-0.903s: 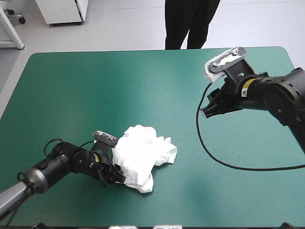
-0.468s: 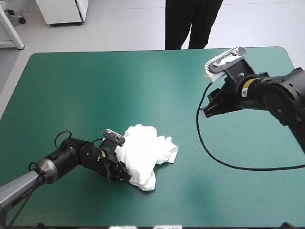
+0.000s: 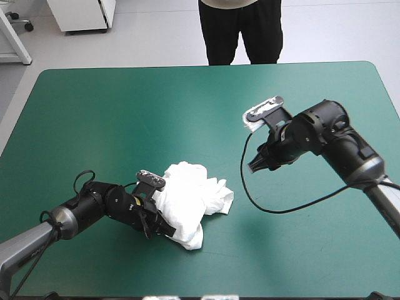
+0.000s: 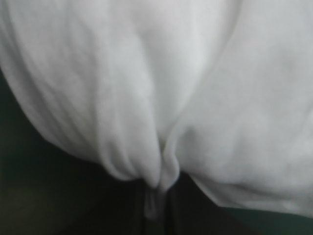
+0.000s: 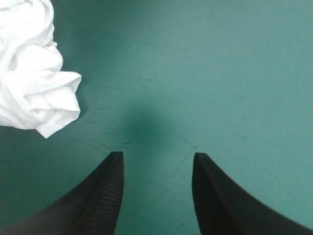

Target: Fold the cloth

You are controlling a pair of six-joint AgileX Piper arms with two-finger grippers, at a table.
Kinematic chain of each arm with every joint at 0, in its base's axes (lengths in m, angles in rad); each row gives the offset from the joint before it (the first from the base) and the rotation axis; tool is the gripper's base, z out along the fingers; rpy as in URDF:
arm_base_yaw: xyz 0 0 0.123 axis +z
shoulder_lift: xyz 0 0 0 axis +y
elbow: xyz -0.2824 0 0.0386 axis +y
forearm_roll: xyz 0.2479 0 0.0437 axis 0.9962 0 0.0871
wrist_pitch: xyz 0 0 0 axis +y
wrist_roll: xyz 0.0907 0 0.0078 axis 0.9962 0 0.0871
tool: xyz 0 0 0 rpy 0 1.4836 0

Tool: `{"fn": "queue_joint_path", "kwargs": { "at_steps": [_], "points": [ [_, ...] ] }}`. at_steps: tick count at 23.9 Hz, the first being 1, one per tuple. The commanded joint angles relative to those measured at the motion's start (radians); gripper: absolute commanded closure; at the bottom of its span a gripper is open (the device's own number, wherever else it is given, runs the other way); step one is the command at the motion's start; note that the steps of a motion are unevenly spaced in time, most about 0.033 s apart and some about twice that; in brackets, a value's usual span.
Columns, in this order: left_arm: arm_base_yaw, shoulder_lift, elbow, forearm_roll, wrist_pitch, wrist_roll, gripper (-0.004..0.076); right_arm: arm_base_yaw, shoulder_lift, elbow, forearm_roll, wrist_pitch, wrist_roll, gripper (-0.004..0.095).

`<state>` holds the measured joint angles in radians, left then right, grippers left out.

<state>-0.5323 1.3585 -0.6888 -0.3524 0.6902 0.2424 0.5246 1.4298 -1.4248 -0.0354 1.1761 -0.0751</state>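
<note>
Your tabletop point(image 3: 125, 106), under its teal-green cover, carries the T-shirt point(image 3: 187, 203) as a crumpled white heap near the front edge, left of centre.

The bigger change is on the right. The right end effector point(image 3: 255, 165) has come down, shifting only slightly toward the middle, and now hangs over bare cover, well apart from the heap. Its black fingers are spread and hold nothing, and its wrist view shows one corner of the shirt ahead and off to one side.

The left end effector point(image 3: 161, 229) has stayed pressed into the heap's near-left side since just before. It is clenched on a pinch of fabric that gathers into a tuck between its fingers.

So you have one hold made and a second probably on its way, and spreading has not begun.

The shirt lies bunched in soft ridges, with no sleeve or hem to be made out.
</note>
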Motion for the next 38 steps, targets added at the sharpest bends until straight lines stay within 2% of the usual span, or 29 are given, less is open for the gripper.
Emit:
{"fn": "queue_joint_path", "kwargs": {
  "at_steps": [1,9,14,17,22,26,28,29,30,35,38],
  "points": [
    [-0.004,-0.007,-0.002,-0.010,0.014,-0.005,0.0733,-0.036,0.016,0.091,0.081,-0.148,-0.039,0.0478],
    [-0.004,-0.007,-0.002,-0.010,0.023,-0.005,0.0733,-0.020,0.078,0.245,0.367,-0.325,-0.214,0.0478],
    [-0.004,-0.007,-0.002,-0.012,0.021,-0.017,0.0733,-0.009,0.158,0.247,0.427,-0.336,-0.252,0.0479],
    [-0.004,-0.007,-0.002,-0.012,0.012,-0.017,0.0733,0.039,0.202,0.247,0.471,-0.342,-0.288,0.0478],
    [-0.004,-0.007,-0.002,-0.010,0.014,-0.017,0.0733,0.100,0.284,0.247,0.434,-0.388,-0.259,0.0495],
    [-0.004,-0.007,-0.002,-0.010,0.019,-0.017,0.0733,0.095,0.301,0.247,0.324,-0.437,-0.183,0.0594],
    [-0.004,-0.007,-0.002,-0.001,0.004,-0.017,0.0733,0.095,0.303,0.247,0.302,-0.439,-0.181,0.0727],
    [-0.004,-0.007,-0.004,0.002,-0.010,-0.017,0.0733,0.095,0.303,0.247,0.282,-0.439,-0.184,0.0872],
    [-0.004,-0.012,-0.006,0.007,-0.014,-0.017,0.0733,0.095,0.303,0.247,0.270,-0.437,-0.179,0.0922],
    [-0.004,-0.085,-0.050,0.059,-0.004,-0.060,0.0733,0.095,0.227,0.247,0.142,-0.401,-0.102,0.0911],
    [-0.004,-0.144,-0.118,0.139,0.059,-0.113,0.0733,0.095,0.134,0.245,0.028,-0.376,-0.044,0.0911]
  ]
}}
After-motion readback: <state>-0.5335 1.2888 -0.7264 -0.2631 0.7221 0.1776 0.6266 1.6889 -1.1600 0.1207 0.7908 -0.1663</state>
